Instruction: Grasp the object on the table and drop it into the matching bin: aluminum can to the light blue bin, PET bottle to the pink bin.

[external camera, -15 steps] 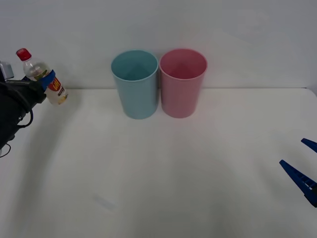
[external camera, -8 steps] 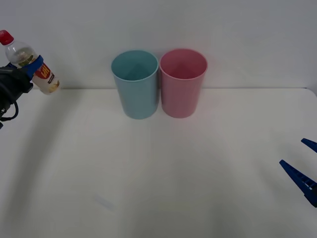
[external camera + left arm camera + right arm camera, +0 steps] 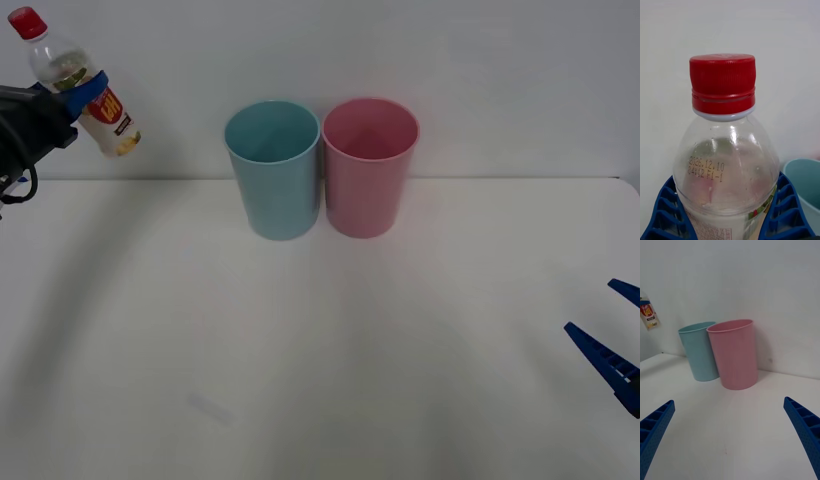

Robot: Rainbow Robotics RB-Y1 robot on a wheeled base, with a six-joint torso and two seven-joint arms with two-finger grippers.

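Observation:
The PET bottle (image 3: 82, 88), clear with a red cap and white label with a red logo, hangs tilted in the air at the far left, well above the white table (image 3: 320, 340). My left gripper (image 3: 82, 92) is shut on it around its shoulder; the wrist view shows the bottle (image 3: 728, 165) between the blue fingers (image 3: 784, 210). The light blue bin (image 3: 273, 168) and the pink bin (image 3: 368, 165) stand side by side at the back centre, to the right of the bottle. My right gripper (image 3: 612, 330) rests open low at the right edge. Its wrist view shows the pink bin (image 3: 735, 352), the blue bin (image 3: 700, 350) and the bottle (image 3: 648, 315).
A plain white wall rises behind the table. Bare tabletop stretches in front of the bins and between the two arms.
My left gripper has lifted the bottle higher and shifted it slightly right, toward the bins. The right arm has not moved.

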